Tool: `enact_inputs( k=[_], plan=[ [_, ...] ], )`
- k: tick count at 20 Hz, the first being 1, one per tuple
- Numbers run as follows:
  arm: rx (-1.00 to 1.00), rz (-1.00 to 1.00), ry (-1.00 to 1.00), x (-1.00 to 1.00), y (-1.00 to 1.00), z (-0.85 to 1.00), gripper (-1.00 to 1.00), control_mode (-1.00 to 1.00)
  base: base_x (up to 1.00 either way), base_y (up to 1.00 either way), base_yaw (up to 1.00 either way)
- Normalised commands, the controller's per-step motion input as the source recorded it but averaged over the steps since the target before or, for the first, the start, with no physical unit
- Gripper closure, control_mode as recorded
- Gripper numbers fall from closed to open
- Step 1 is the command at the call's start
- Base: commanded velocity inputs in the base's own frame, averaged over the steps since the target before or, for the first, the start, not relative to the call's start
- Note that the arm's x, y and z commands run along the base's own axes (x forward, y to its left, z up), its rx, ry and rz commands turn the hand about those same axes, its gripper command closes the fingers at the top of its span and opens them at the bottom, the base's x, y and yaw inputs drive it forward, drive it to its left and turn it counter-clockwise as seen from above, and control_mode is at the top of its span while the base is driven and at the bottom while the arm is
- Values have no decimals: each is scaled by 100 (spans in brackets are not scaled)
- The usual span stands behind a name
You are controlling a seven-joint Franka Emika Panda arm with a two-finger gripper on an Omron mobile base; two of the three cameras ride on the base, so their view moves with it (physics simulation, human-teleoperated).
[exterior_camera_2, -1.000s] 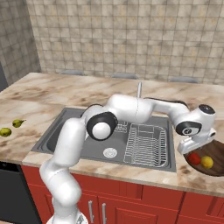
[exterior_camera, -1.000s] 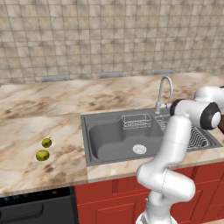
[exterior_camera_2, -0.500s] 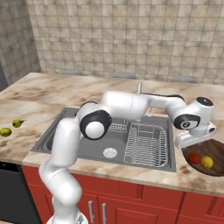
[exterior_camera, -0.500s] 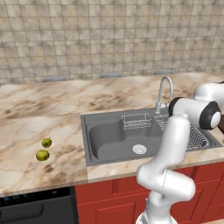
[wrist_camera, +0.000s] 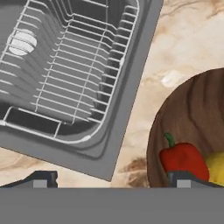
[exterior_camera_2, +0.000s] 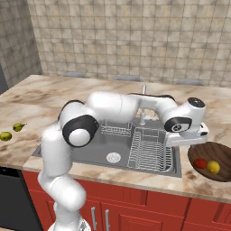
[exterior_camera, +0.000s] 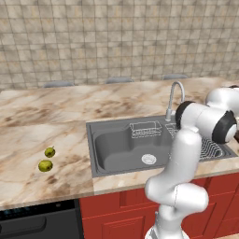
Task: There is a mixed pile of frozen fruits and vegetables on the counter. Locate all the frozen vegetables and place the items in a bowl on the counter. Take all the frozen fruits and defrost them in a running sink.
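The gripper (wrist_camera: 109, 179) hangs open and empty above the bench (wrist_camera: 144, 113). Right of it, a red pepper (wrist_camera: 183, 161) and yellow one (wrist_camera: 216, 168) lie in the wooden bowl (wrist_camera: 197, 109); the sink's wire rack (wrist_camera: 65, 65) lies ahead, left

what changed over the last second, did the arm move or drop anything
The tool has drawn back from over the bowl toward the sink, open and holding nothing. The red vegetable and yellow vegetable stayed in the bowl; the two green fruits stayed on the counter.
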Motion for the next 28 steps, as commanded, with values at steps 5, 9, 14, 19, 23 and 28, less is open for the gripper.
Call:
enact_inputs(
  k=[5, 9, 14, 19, 23, 28],
  plan=[
    [-3, -29, -1, 13, 51, -5, -100, -100, 0, 0, 0],
    [-2, -40, 0, 17, 21, -6, -100, -100, 0, 0, 0],
    [-2, -31, 7, 1, 37, 0, -100, -100, 0, 0, 0],
    [0, -9, 4, 0, 86, 4, -100, -100, 0, 0, 0],
    [-1, 0, 1, 0, 100, -8, -100, -100, 0, 0, 0],
    [-4, 0, 4, 0, 100, -9, -100, -100, 0, 0, 0]
  ],
)
